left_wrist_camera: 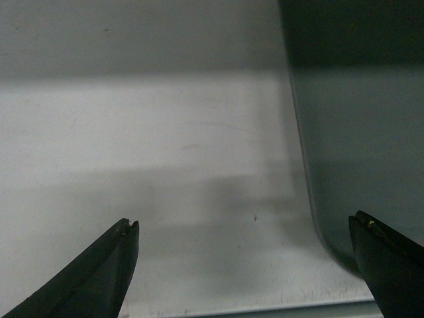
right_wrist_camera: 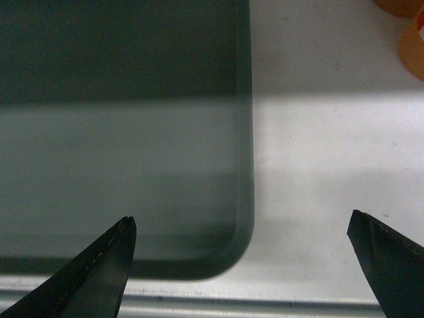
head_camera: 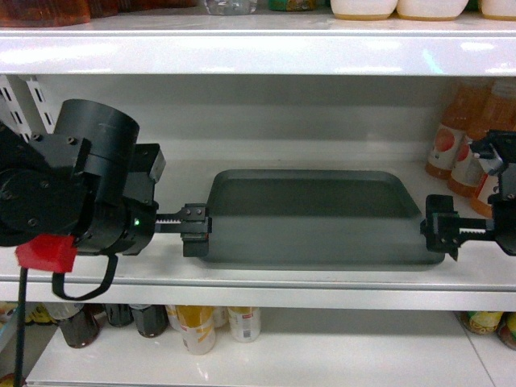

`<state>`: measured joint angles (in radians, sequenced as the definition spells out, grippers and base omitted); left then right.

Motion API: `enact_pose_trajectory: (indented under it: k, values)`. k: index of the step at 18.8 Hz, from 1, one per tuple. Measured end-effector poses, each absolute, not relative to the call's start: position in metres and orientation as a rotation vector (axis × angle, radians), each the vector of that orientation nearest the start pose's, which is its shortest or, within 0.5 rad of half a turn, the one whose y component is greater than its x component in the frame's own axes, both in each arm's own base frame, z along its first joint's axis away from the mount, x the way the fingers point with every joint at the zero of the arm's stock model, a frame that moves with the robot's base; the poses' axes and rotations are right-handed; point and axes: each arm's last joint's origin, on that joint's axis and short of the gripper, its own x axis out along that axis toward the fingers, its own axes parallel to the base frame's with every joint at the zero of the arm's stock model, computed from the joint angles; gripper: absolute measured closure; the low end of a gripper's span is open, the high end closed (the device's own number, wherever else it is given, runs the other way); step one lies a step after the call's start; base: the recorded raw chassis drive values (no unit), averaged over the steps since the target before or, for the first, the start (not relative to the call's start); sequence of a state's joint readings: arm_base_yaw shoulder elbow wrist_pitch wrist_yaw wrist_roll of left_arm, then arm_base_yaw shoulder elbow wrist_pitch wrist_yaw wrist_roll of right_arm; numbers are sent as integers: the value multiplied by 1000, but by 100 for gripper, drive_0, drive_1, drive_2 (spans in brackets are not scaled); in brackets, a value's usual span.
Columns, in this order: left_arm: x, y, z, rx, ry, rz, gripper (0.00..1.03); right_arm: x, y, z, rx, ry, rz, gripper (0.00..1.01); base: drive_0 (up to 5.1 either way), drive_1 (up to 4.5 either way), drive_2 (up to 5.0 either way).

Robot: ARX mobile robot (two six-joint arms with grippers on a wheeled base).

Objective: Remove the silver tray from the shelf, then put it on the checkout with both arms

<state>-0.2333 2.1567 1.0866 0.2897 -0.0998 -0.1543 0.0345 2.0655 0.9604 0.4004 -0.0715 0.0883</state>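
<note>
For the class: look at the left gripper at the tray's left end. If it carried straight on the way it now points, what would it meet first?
The left gripper points right, at the short left rim of the silver tray. Its open jaws straddle that edge in the wrist view, so it would probably meet the rim first, though the depth is hard to judge.

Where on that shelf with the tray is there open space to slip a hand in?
Bare shelf shows left of the silver tray, around the left hand, and in a narrower strip right of the tray near the right hand. The far right is crowded with orange bottles. A thin bare strip runs along the front edge.
</note>
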Motion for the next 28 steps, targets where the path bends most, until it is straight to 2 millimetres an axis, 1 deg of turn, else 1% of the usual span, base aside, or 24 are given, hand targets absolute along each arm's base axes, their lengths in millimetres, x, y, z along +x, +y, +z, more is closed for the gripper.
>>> enact_pose_trajectory:
  k: [3,6,7,11,12,14,15,16,17,20,21,22,23,25,26,28]
  values:
    - [423,-98,62,-13,814,-54,5,421,20,75,96,730,39,3,0,0,0]
    - [441,-103,51,-17,863,-40,5,447,21,64,96,775,19,3,0,0,0]
    - [446,-106,51,-17,872,-35,5,455,21,57,93,797,9,3,0,0,0]
    - [452,-111,50,-19,883,-37,5,464,21,44,80,865,-15,3,0,0,0]
    - [450,-113,47,-9,903,-50,5,467,21,44,84,892,-13,11,0,0,0]
    - [449,-114,47,-9,933,-65,21,467,22,43,83,898,2,29,0,0,0]
    - [447,-113,44,-23,936,-74,33,466,23,41,78,900,8,42,0,0,0]
    - [443,-112,41,-37,946,-69,44,464,26,39,72,896,18,51,0,0,0]
    - [441,-111,40,-51,946,-74,52,462,28,38,68,894,29,62,0,0,0]
    - [434,-104,37,-112,949,-68,78,454,27,37,68,897,30,88,0,0,0]
    - [430,-103,37,-134,951,-75,88,452,27,38,86,895,36,97,0,0,0]
    - [428,-101,38,-154,953,-70,97,449,27,38,104,890,40,98,0,0,0]
    - [426,-99,38,-173,947,-64,101,446,27,37,120,880,37,98,0,0,0]
    - [417,-95,40,-176,923,-55,100,436,27,37,136,849,32,98,0,0,0]
    - [410,-93,44,-173,907,-45,100,428,29,38,147,837,35,98,0,0,0]
    - [387,-89,49,-165,894,-29,100,406,31,43,156,826,39,98,0,0,0]
